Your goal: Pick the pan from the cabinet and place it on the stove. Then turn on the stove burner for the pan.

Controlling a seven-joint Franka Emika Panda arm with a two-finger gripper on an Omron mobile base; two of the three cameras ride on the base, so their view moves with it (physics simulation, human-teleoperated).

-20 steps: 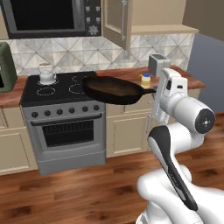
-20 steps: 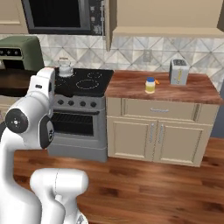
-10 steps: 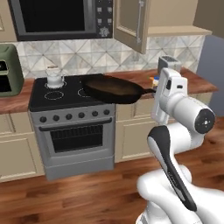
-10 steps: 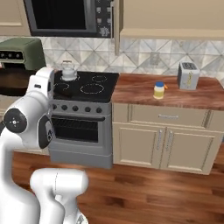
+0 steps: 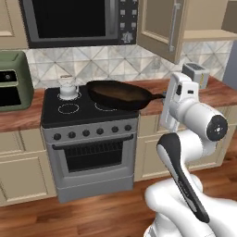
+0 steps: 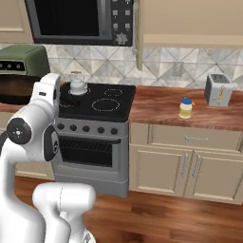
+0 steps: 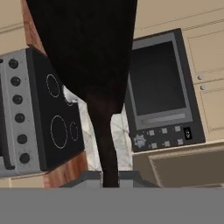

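The dark round pan (image 5: 121, 94) hangs level in the air in front of the black glass stove (image 5: 83, 116), its thin handle pointing right into my gripper (image 5: 165, 96), which is shut on it. In the hand view the pan (image 7: 87, 43) covers the top, and its handle runs down between my gripper (image 7: 109, 177) tips. The mid-sized stove burner (image 5: 69, 109) ring at the front left lies bare, left of the pan. The cabinet (image 5: 162, 28) stands open at the upper right.
A small white kettle (image 5: 68, 88) sits on the stove's back left ring. A black microwave (image 5: 74, 21) hangs above. A green appliance (image 5: 14, 81) is on the left counter. A toaster (image 6: 218, 90) and a small bottle (image 6: 185, 108) are on the right counter.
Both base views have shifted and the stove has grown larger and slid right, so the base has moved. The pan stays in the shut gripper in front of the stove.
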